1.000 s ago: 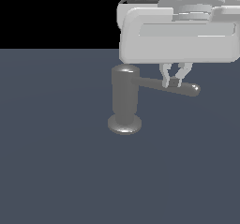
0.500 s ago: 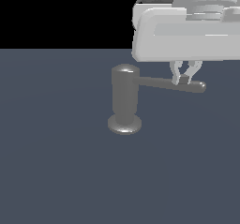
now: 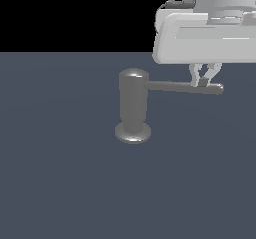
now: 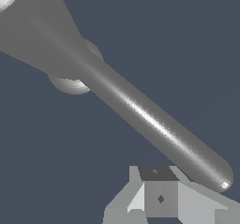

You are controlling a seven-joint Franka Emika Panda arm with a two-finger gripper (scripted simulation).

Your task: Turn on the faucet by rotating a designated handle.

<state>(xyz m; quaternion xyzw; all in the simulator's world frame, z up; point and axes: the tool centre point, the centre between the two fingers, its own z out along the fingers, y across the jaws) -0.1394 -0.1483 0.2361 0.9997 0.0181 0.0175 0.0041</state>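
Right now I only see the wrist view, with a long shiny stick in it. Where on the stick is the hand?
Observer: In the exterior view the hand hangs from above, with its fingertips at the handle close to the rounded tip.
Operator: Is the faucet standing up?
Observer: Yes, the faucet stands upright on its round base.
Operator: Which way does the stick point?
Observer: It is about level and points toward the exterior view's right.
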